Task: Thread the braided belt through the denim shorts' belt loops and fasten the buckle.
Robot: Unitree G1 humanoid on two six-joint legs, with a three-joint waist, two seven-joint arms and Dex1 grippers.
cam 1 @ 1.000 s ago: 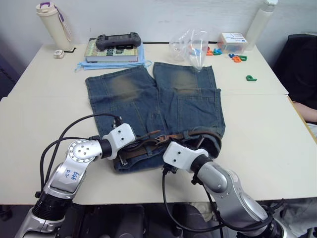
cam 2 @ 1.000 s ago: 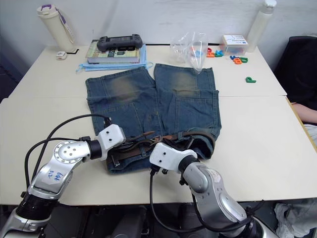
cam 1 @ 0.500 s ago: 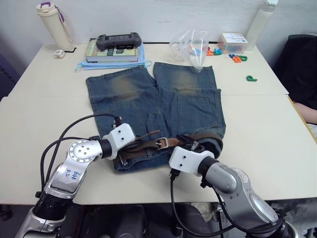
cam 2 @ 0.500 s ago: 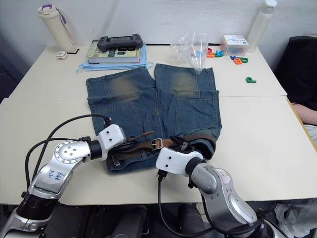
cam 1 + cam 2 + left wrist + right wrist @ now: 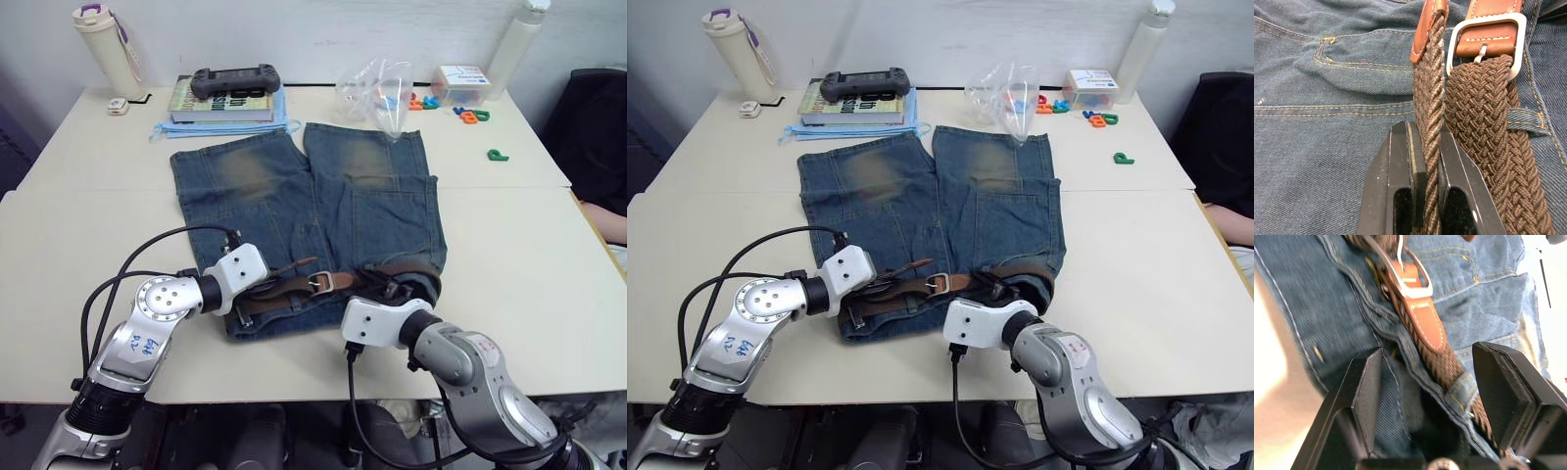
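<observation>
The right gripper [image 5: 1427,396] has drawn back, jaws wide and empty; left gripper [image 5: 1426,161] pinches the braided belt [image 5: 1476,112].

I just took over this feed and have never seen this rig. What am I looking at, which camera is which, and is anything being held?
It is a humanoid robot with two arms. The two wide pictures come from its head; the close-ups come from cameras on each wrist. On the table lie denim shorts with a braided belt along the waistband. The left gripper pinches the belt's woven strap near the buckle. The right gripper is open above the belt, holding nothing.
</observation>
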